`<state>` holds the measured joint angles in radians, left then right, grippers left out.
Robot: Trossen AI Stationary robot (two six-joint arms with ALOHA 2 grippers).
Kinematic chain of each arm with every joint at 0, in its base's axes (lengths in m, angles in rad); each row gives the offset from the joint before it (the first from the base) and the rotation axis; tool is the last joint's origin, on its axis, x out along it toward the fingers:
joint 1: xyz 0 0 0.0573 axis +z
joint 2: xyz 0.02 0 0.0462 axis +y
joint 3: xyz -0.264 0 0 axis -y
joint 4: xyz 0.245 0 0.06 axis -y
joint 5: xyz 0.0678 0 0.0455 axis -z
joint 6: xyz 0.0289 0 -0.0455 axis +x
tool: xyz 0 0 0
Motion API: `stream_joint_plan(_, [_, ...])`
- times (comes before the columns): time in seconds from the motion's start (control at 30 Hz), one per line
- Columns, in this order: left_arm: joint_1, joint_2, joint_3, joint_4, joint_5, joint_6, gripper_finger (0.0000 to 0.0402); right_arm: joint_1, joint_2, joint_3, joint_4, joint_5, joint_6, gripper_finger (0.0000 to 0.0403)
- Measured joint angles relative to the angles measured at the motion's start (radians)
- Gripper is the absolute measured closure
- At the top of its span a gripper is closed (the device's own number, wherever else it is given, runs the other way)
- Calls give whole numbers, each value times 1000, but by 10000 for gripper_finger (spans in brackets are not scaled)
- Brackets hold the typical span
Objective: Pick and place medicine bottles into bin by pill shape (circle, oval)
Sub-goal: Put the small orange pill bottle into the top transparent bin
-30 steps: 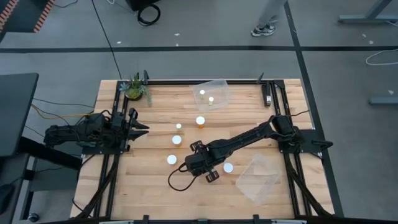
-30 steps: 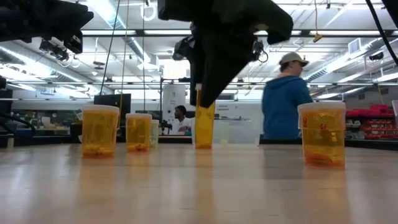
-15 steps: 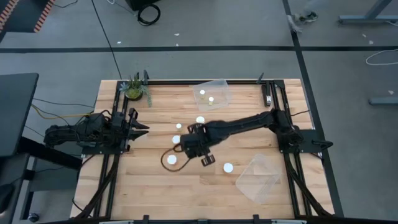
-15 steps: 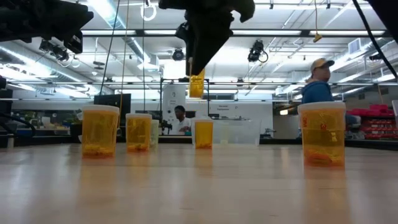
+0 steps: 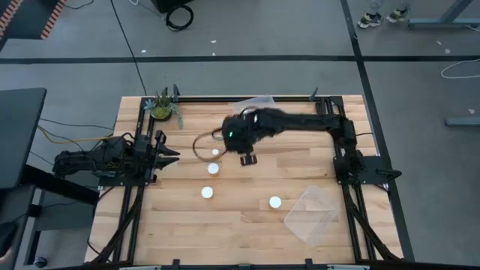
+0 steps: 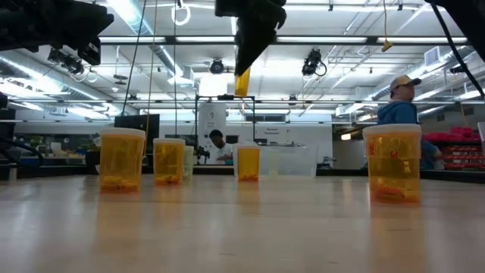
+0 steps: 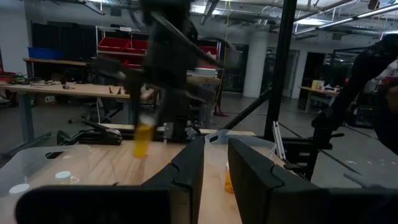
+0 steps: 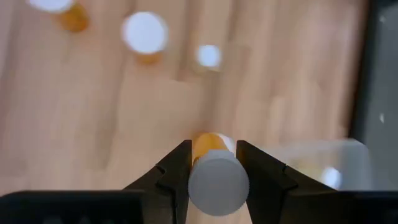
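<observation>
My right gripper (image 5: pixel 238 137) is shut on a small orange medicine bottle with a white cap (image 8: pixel 217 179). It holds the bottle high over the table's far middle, close to the far clear bin (image 5: pixel 261 102). In the low view the bottle (image 6: pixel 242 82) hangs under the gripper. Other bottles stand upright on their bases on the wood (image 5: pixel 214 168), (image 5: pixel 207 193), (image 5: pixel 275 202). My left gripper (image 5: pixel 171 154) waits at the table's left edge, open and empty. My right gripper pinches the bottle between its two fingers (image 8: pixel 177 168) at the cap end (image 8: pixel 217 180). The fingers come from above, pointing down. The orange body (image 6: pixel 242 83) hangs roughly upright below the fingers, lifted well clear of the table.
A second clear bin (image 5: pixel 311 215) lies at the near right. A small potted plant (image 5: pixel 163 107) stands at the far left corner. Black frame rails run along the table's left and right sides. A person (image 6: pixel 402 106) is in the room behind.
My right gripper has gone up and toward the table's far edge, from the near middle to beside the far bin. It carries the bottle, which was held a little above the table and now hangs high and clear.
</observation>
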<state>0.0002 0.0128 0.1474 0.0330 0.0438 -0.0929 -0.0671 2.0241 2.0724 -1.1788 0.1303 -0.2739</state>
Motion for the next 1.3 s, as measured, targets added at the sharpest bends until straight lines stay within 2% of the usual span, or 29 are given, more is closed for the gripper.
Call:
stream_joint_plan(0.23, [0,0,0,0,0,0,319,-128,-80,0,10,-8,22,274])
stream_joint_plan(0.53, [0,0,0,0,0,0,320,-276,-87,0,33,-12,23,274])
stream_joint_plan(0.73, [0,0,0,0,0,0,322,-357,-84,-8,83,-97,42,274])
stream_joint_plan(1.1, [0,0,0,0,0,0,319,-417,-84,-10,96,-139,54,274])
stream_joint_plan(1.3, [0,0,0,0,0,0,322,-432,-84,-72,158,-158,54,274])
